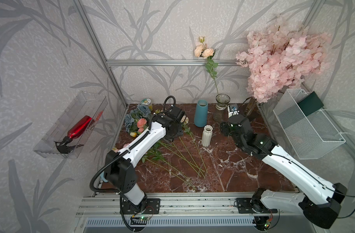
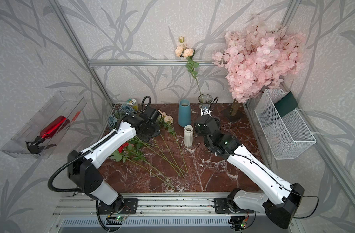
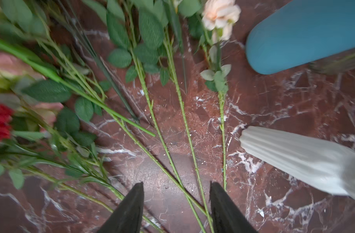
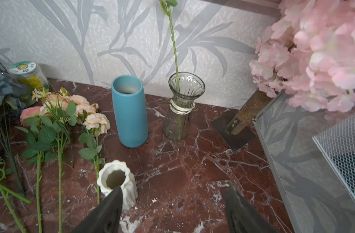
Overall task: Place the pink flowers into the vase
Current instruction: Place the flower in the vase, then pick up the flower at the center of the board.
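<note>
- The left gripper (image 3: 176, 184) is seen closest up in its wrist view. The jaws are held apart over the bench (image 1: 243, 171), and a couple of thin green stems (image 3: 189, 141) run through the gap. Nothing looks clamped, tbh.
- The right gripper (image 4: 173, 186) is seen with its jaws spread wide and nothing between them. A white ribbed vase (image 4: 117, 181) is parked just beside one finger, roughly mid-bench.
- The pink flowers (image 1: 204, 52) are split up. One stem is stood in the glass vase (image 1: 222, 100) at about 1 o'clock on the back edge, with its blooms up against the wall.
- The rest are laid flat around 10–11 o'clock, under and beside the left arm. Their blooms are at the back and their stems are fanned toward 6 o'clock.
- A blue vase (image 1: 201, 116) is placed near 12 o'clock, beside the glass one but not touching it.
- Blue-grey flowers (image 1: 141, 110) are piled in the 10 o'clock corner.
- A red bloom (image 2: 123, 147) is tucked in among the leaves at 9 o'clock.
- A big blossom tree (image 1: 279, 58) is stood in the 2 o'clock corner.
</note>
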Controlling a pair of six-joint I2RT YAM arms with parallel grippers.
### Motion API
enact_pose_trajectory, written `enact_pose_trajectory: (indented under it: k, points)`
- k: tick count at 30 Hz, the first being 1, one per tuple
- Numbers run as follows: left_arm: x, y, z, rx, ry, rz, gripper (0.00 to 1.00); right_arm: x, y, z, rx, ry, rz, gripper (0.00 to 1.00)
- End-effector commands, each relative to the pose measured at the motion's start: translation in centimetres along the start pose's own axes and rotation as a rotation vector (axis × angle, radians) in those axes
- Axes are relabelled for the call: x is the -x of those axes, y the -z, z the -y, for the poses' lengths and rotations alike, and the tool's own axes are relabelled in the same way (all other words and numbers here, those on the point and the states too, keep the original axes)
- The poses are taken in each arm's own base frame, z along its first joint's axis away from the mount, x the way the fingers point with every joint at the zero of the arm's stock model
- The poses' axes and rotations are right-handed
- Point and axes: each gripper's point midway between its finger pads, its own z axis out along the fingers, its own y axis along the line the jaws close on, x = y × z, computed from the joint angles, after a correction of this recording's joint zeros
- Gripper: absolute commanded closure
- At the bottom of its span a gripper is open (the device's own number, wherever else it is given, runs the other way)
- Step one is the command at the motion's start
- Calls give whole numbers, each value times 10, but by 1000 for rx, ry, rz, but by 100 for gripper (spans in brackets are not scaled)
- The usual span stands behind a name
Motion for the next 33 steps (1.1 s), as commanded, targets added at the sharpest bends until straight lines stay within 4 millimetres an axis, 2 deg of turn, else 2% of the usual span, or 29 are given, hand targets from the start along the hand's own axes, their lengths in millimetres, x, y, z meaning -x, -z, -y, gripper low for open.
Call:
enact_pose_trajectory:
  k: [1, 8, 13, 16, 17, 23, 33]
  points:
    - [2, -11, 6, 25, 161, -12, 51, 0, 22, 17, -1, -51, 16, 21]
    - [22, -55, 30, 86, 231, -33, 50, -5, 37, 22, 48, -42, 15, 21]
    - [40, -90, 48, 7, 316, -13, 54, -4, 45, 21, 91, -45, 33, 21]
    - [47, -103, 44, 27, 340, -5, 60, -5, 45, 20, 102, -31, 31, 21]
    - [47, -105, 36, 66, 341, -5, 63, -5, 45, 19, 102, -25, 32, 21]
    - [52, -105, 17, 149, 389, 36, 64, -6, 44, 16, 114, -9, 29, 21]
    - [42, -132, 17, 152, 453, -12, 67, -10, 44, 14, 128, -6, 26, 21]
